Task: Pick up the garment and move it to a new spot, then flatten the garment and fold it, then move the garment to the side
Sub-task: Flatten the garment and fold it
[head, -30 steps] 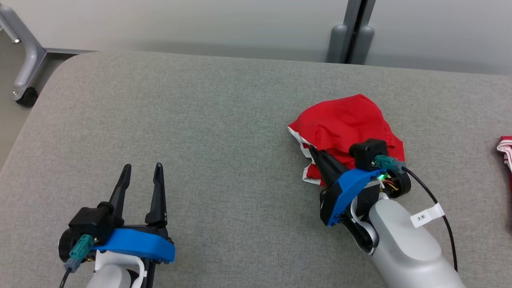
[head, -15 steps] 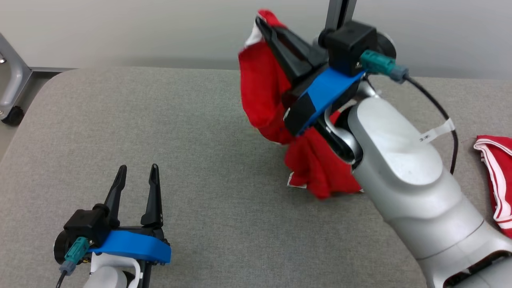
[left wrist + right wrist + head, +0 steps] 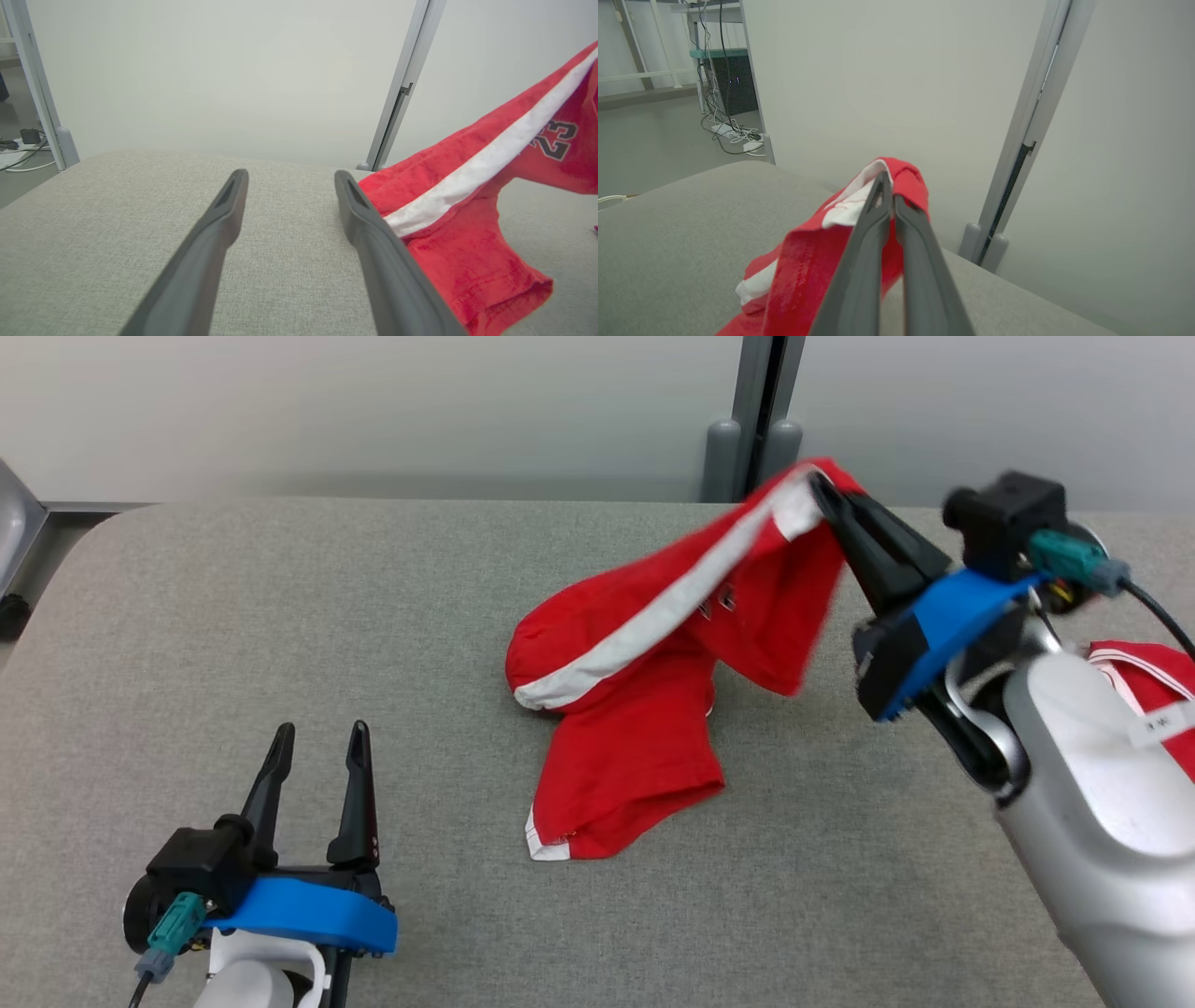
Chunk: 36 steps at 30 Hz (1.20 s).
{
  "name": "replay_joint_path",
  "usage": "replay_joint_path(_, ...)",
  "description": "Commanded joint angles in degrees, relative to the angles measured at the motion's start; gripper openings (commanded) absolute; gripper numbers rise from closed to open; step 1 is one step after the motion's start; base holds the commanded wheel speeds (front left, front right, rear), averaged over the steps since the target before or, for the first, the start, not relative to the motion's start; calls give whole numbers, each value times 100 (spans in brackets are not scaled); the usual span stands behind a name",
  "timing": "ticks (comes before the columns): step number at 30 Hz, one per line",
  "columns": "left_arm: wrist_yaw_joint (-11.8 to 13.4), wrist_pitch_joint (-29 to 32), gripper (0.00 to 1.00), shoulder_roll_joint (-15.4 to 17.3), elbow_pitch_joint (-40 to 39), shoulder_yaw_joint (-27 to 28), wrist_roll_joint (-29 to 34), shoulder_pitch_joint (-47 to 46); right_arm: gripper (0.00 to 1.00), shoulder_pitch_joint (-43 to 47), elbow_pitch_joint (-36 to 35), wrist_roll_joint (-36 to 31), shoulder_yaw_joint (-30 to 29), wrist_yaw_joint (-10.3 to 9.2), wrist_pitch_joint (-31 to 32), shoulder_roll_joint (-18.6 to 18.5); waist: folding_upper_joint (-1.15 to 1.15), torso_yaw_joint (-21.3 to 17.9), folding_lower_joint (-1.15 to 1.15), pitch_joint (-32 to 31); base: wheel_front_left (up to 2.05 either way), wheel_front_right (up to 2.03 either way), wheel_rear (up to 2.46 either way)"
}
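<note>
Right gripper (image 3: 823, 485) clamped shut on white-striped edge of red garment (image 3: 644, 728), far right, edge held above grey table (image 3: 280, 616). Rest of garment draped down to table centre, lower part lying on cloth. Left gripper (image 3: 319, 735) near left, fingers spread wide, empty, apart from garment.

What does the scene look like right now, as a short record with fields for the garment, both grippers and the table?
garment: red garment with a white stripe, one end lifted, the rest lying on the table
right arm: right gripper shut on the raised end
left arm: left gripper open, empty, apart from the cloth
surface: grey table
other: second red cloth at the right edge
</note>
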Motion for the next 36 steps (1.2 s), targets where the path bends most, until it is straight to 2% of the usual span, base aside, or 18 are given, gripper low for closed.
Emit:
replay_joint_path(1, -12, -25, 100, -14, -17, 34, 20, -46, 0, 196, 12, -1, -78, 2, 36, -77, 0, 7, 0, 25, 0, 0, 0)
replay_joint_path(6, -61, -25, 100, -13, -23, 105, 51, -166, 0, 1046, 309, -37, -872, 2, 126, -286, 0, -30, 0, 202, 0, 0, 0)
replay_joint_path(9, -79, -26, 100, -26, -5, 138, 82, -217, 2, 1216, 705, -67, -1394, 2, 71, -141, 0, -40, 0, 287, 0, 0, 0)
replay_joint_path(10, -98, -26, 100, -28, 13, 142, 99, -242, 42, 1252, 874, -101, -1500, 2, 119, -90, 0, -41, 0, 301, 0, 0, 0)
replay_joint_path(11, -111, -26, 100, -30, 27, 149, 110, -269, 100, 1242, 974, -124, -1577, 2, 100, -37, 0, -42, 0, 310, 0, 0, 0)
replay_joint_path(17, -171, -26, 100, -78, 155, 173, 157, -244, 100, 1340, 1472, -258, -1668, 2, 452, 168, 0, -62, 0, 202, 0, 0, 0)
replay_joint_path(21, -194, -27, 100, -122, 209, 199, 176, -140, 100, 1609, 1248, -308, -1739, 2, 566, 153, 0, -82, 0, 23, 0, 0, 0)
replay_joint_path(24, -195, -27, 100, -147, 220, 239, 188, -61, 100, 1995, 762, -453, -1895, 2, 472, 155, 0, -121, 0, -113, 0, 0, 0)
replay_joint_path(29, -173, -26, 100, -161, 199, 319, 189, 108, 100, 2815, -441, -895, -2089, 2, 173, 339, 0, -234, 0, -246, 0, 0, 0)
replay_joint_path(33, -177, -26, 100, -161, 209, 413, 197, 223, 100, 3427, -1268, -1332, -2204, 2, -132, 697, 0, -333, 0, -342, 0, 0, 0)
replay_joint_path(36, -158, -26, 100, -179, 207, 468, 208, 336, 100, 3807, -1626, -1559, -2324, 2, -331, 972, 0, -398, 0, -413, 0, 0, 0)
